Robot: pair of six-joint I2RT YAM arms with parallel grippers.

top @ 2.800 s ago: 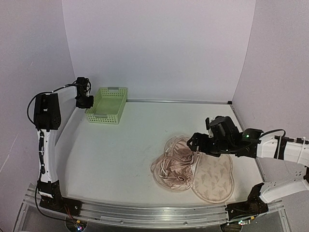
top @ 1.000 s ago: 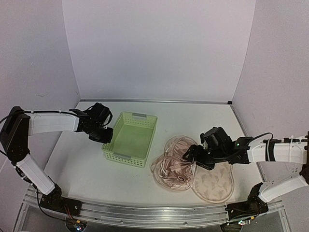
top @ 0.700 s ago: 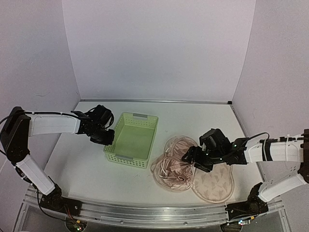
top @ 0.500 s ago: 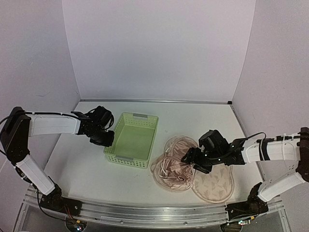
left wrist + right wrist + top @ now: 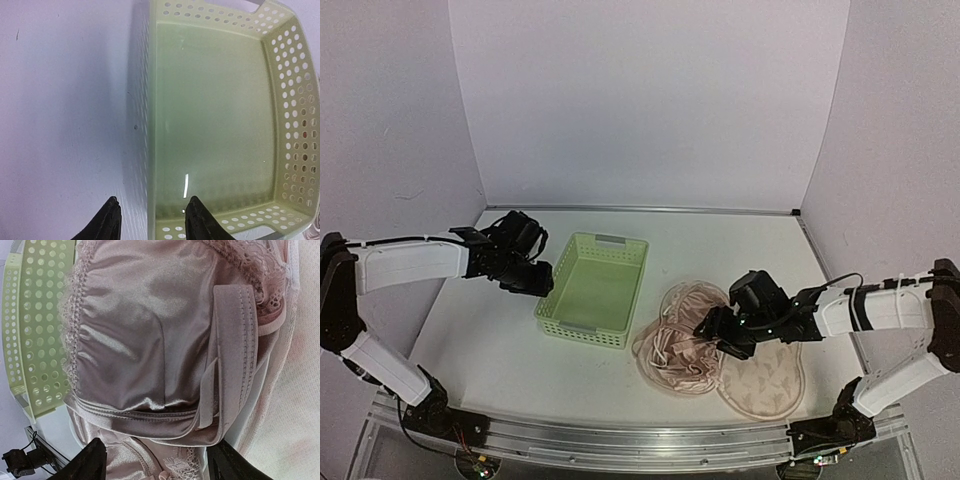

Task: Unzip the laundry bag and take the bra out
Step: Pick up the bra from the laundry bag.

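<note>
The laundry bag [image 5: 762,378] is lying unzipped and flat at the lower right of the top view with a patterned half facing up. The bra [image 5: 672,345] is spilling out of it toward the middle of the frame, a crumpled heap of pink satin and lace just beside the green basket [image 5: 636,295]. The right gripper [image 5: 160,465] is hanging directly over one satin cup, and its dark fingers [image 5: 92,460] are spread wide with bra fabric between them. At the centre left of the top view, the left gripper [image 5: 152,227] is standing with its fingers parted, one on each side of the basket's side wall, and is not clamping it. The step in hand looks to be taking hold of the bra. Doing it well means pinching a firm part, the band or a strap, rather than the slick cup. The fingers should be closing on bra fabric alone, so that the bag's pale lining is not being caught too. The lift should be going straight up, so the straps are coming free without dragging the bag along.
</note>
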